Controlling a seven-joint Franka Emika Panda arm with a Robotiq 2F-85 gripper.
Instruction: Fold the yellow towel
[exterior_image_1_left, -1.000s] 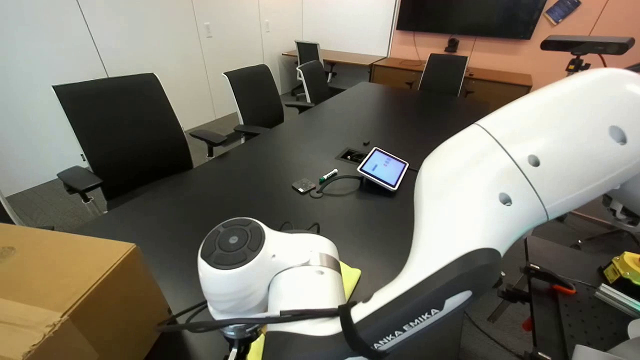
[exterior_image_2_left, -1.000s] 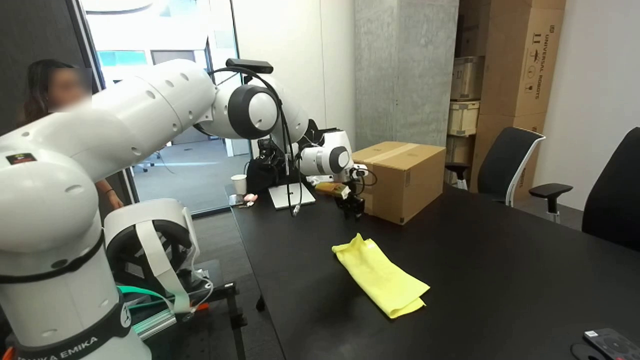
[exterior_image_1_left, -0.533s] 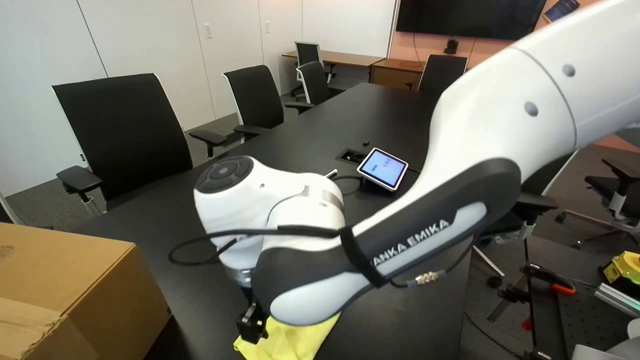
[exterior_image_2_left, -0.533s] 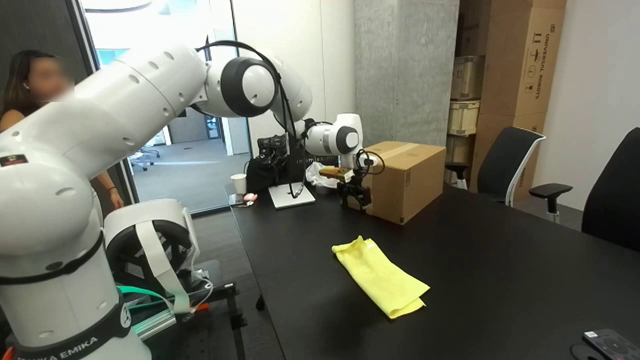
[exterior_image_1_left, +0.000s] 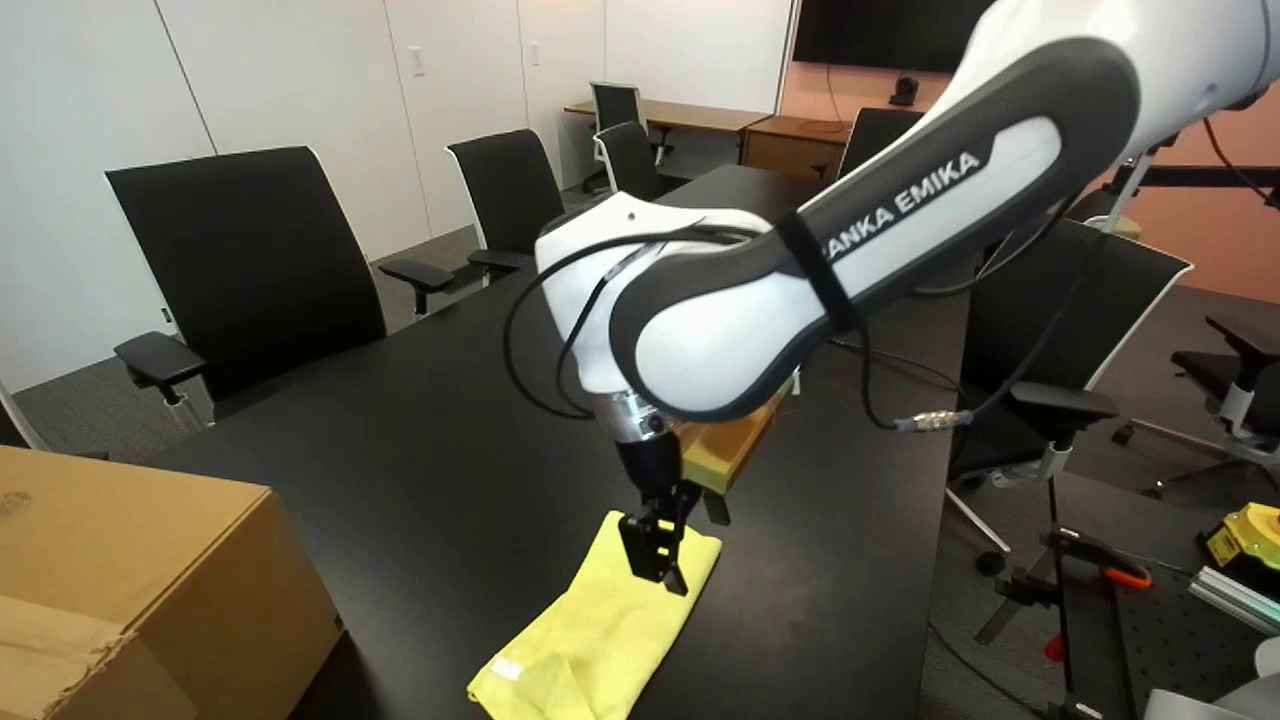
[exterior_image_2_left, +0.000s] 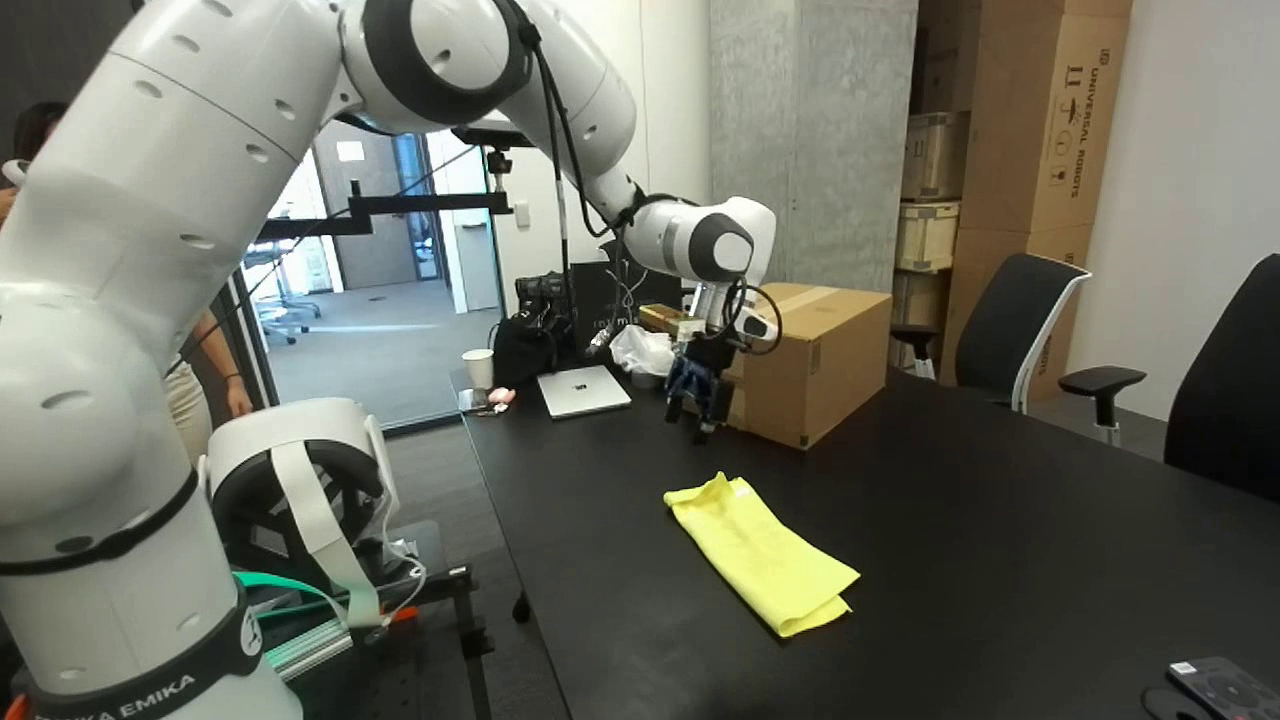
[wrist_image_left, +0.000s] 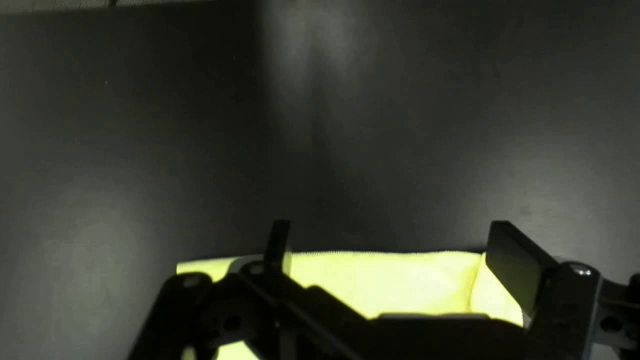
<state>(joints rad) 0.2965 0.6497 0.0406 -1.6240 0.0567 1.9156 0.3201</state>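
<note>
Exterior view: cardboard box (exterior_image_2_left: 822, 362) stands closed; yellow towel (exterior_image_2_left: 762, 562) lies outside.

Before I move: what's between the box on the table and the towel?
Only black tabletop separates the box from the towel; both exterior views show that stretch.

Arm (exterior_image_2_left: 445, 55) arched; hand (wrist_image_left: 392, 247) tilted, pointing down; 2 fingers (wrist_image_left: 512, 265) spread wide.
</note>
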